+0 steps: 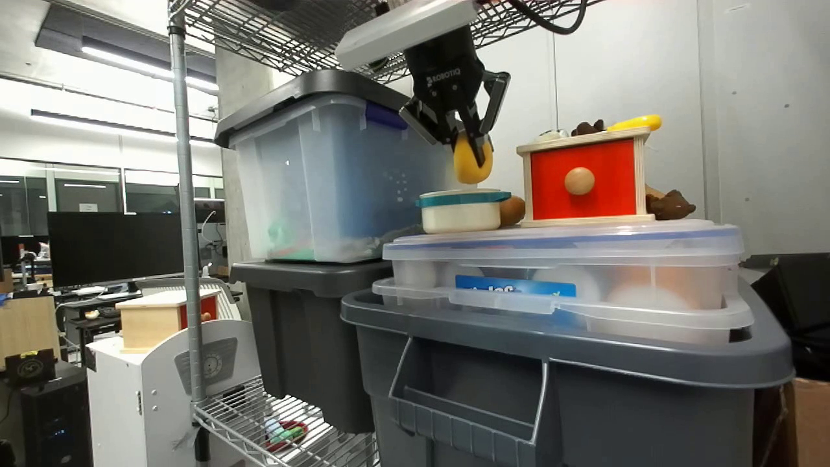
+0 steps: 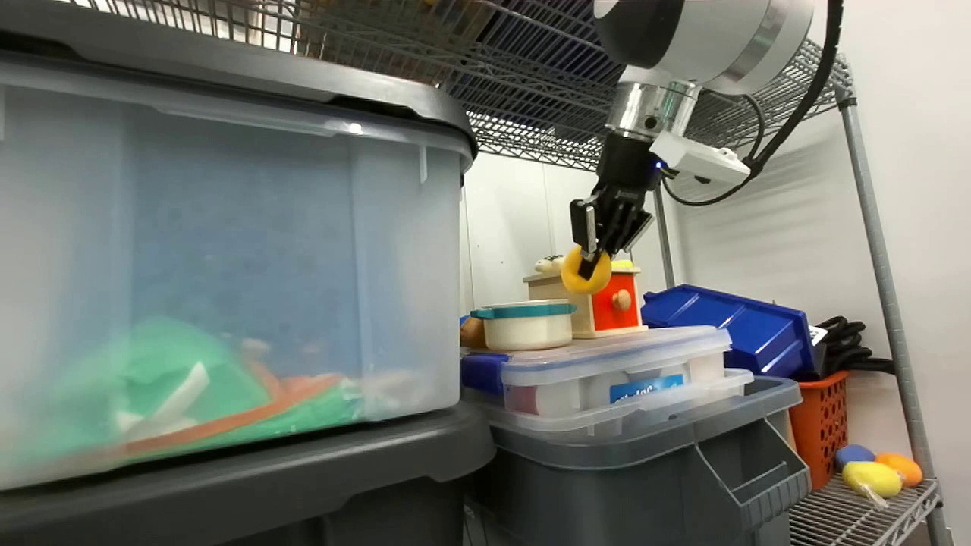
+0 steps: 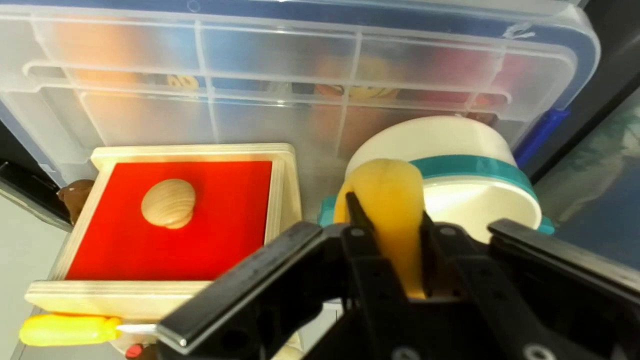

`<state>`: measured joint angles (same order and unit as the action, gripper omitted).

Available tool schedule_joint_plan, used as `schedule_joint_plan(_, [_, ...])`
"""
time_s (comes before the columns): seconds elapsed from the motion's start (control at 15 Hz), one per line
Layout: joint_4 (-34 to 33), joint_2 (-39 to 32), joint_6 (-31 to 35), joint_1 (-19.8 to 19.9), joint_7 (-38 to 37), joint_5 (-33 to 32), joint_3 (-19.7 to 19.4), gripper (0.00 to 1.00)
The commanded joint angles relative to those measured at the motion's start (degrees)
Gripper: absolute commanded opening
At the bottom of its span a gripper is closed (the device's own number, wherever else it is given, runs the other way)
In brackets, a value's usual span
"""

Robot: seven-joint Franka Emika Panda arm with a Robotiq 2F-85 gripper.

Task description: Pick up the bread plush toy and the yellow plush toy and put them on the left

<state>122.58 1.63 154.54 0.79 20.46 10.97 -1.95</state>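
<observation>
The smooth yellow plush toy [image 3: 387, 185] is pinched between both fingers of my gripper [image 1: 468, 153], which is shut on it. In both exterior views it hangs in the air just above a cream pot with a teal rim [image 1: 462, 213]. From the wrist view the toy overlaps the pot's near left side, and the pot's open top faces me. A brown rounded thing [image 1: 512, 211], mostly hidden, lies beside the pot; I cannot tell whether it is the bread plush toy. Nothing else in these views is clearly the bread plush toy.
A wooden box with a red drawer [image 3: 215, 220] stands beside the pot, a yellow-handled screwdriver [image 3: 70, 330] on top. Both rest on a clear lidded container [image 1: 564, 256]. A tall translucent bin [image 1: 343, 175] rises close by, and a wire shelf [image 2: 531, 83] hangs overhead.
</observation>
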Motion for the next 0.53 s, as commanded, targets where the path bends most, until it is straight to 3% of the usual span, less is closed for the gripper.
schedule_joint_plan(0.0, [-2.25,-2.91,1.19,-0.26,-1.21,-1.42,0.49,0.05])
schedule_joint_plan(0.13, [-3.26,-4.44,1.85,-0.16,-1.87,-2.28,0.82,0.05])
schedule_joint_plan(0.2, [-3.24,-4.94,4.85,-0.28,-0.29,0.3,1.27,0.05])
schedule_joint_plan(0.47, [1.5,-1.96,9.92,0.08,3.28,4.21,1.28,0.05])
